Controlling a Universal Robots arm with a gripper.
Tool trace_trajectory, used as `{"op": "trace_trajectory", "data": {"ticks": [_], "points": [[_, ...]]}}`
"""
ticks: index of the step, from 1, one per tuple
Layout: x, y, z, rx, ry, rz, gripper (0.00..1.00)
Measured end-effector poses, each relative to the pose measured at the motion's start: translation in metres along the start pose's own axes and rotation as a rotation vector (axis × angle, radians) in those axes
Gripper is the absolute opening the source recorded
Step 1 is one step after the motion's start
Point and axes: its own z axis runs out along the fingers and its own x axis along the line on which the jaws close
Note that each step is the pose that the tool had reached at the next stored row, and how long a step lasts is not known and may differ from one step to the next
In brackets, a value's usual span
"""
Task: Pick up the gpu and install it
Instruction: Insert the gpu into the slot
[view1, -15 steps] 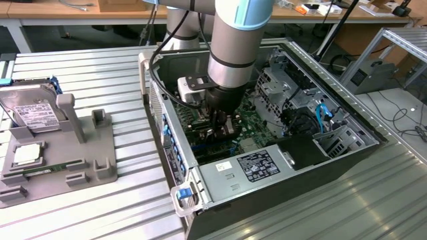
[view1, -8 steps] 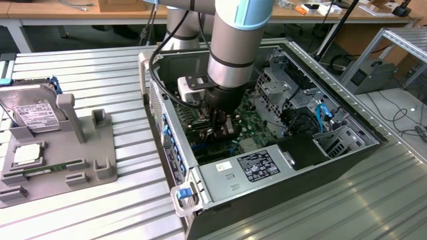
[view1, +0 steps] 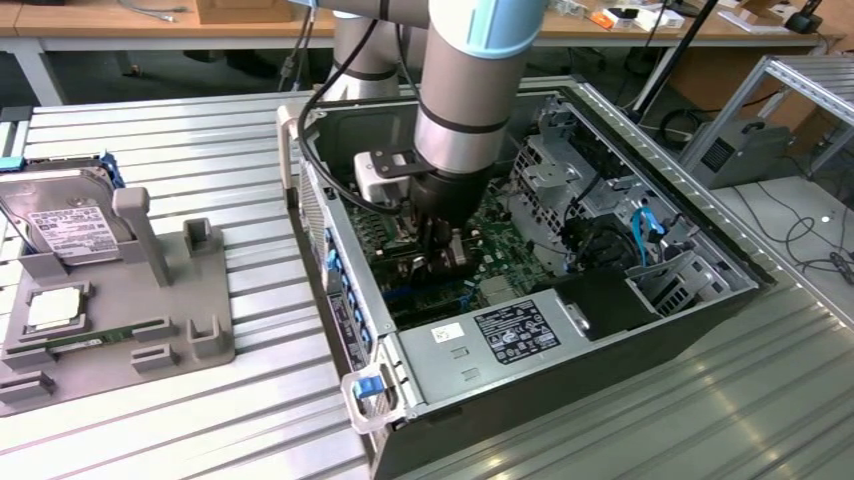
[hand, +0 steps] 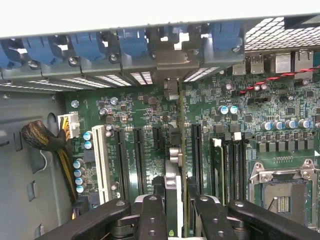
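Wrist view, gpu (hand: 172, 187) edge-on between the fingers (hand: 151, 215), clamped by them, upright over motherboard slots (hand: 139, 155).

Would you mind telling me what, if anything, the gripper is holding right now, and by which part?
The gripper holds the gpu, seen edge-on, with its jaws closed on the card's two faces at the edge away from the motherboard.

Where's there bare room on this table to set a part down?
Bare table between the grey fixture and the case, plus the exterior view's lower right. Crowded inside the case, where the gripper holds the gpu.
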Motion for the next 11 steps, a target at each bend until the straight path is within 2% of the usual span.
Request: {"op": "trace_trajectory", "data": {"ticks": [11], "points": [[-0.0037, 0.0003, 0.0000, 0.0000, 0.0017, 0.002, 0.27]]}}
